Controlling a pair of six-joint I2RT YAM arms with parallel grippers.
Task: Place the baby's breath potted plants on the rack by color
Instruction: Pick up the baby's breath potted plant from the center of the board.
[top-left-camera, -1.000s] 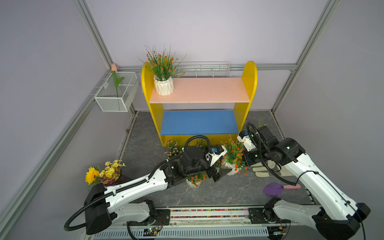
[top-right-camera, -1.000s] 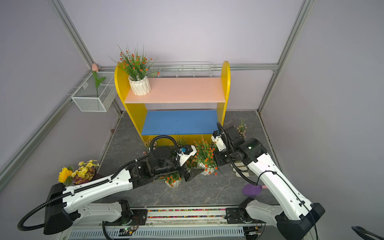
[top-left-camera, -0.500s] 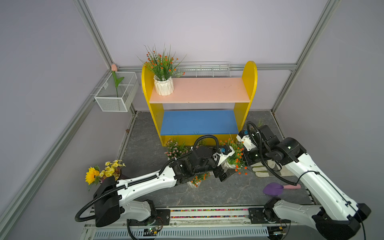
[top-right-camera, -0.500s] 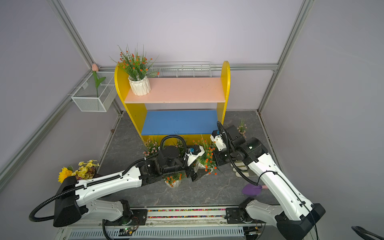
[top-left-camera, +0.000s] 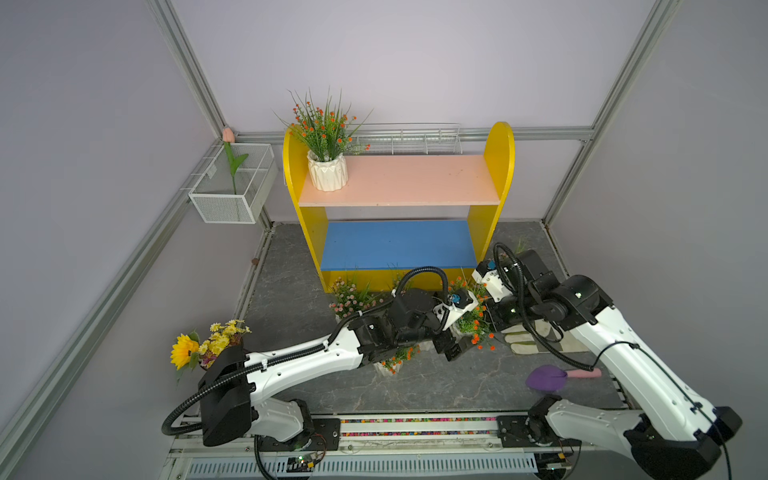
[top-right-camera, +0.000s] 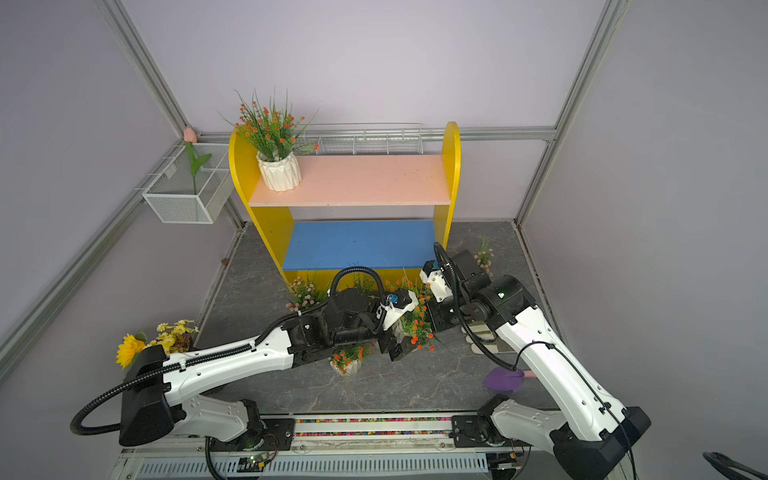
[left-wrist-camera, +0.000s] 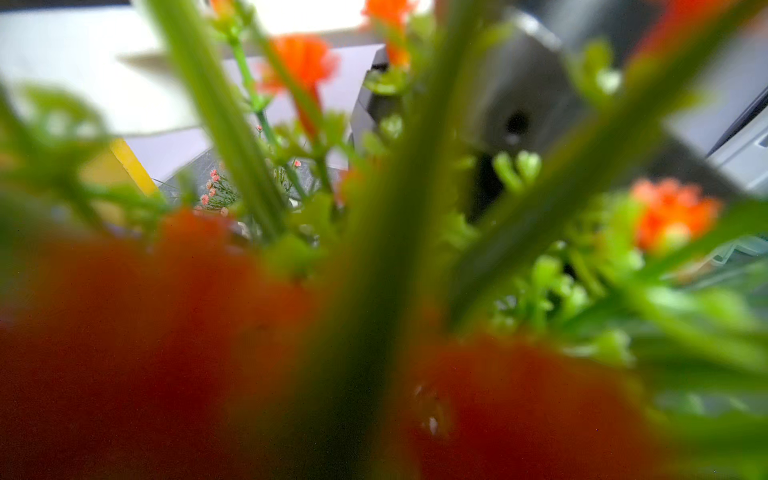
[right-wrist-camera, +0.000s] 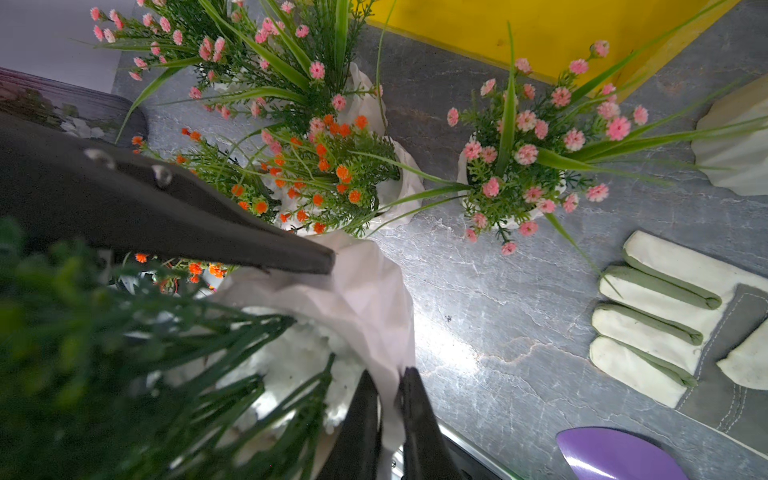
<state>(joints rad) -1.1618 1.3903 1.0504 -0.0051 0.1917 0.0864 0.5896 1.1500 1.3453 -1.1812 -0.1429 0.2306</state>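
1. Just in front of the rack (top-left-camera: 500, 166), off its blue lower board: the held orange plant (top-left-camera: 471, 328), in a white pot. Cannot tell whether the pot is clear of the floor.
2. Right gripper (right-wrist-camera: 387, 376): jaws pinched together on the pot's rim, one finger inside and one outside.
3. Left gripper (top-left-camera: 454, 351): at the same pot, on the side away from the rack. One finger (right-wrist-camera: 291, 253) lies against the pot wall. The other is hidden in foliage, so I cannot tell whether the jaws stand apart or together. Its wrist view shows only blurred sprigs.
4. Floor before the rack: pink plant (top-left-camera: 351, 297) near the front foot on the robot's left. Low orange plant (top-left-camera: 395, 361) farther out, under the left arm. Second pink plant (top-right-camera: 484, 255) beside the side panel on the robot's right. More stand in the cluster, but the arms hide too much for a sure count.
5. On the rack: placed orange plant (top-left-camera: 327, 174), upright at the robot's-left end of the peach upper board. The blue board is bare.
6. Progress, as a judgement: early. One plant is shelved. The held orange one likely joins it on top. No pink plant is placed yet, and these presumably go on the blue board.
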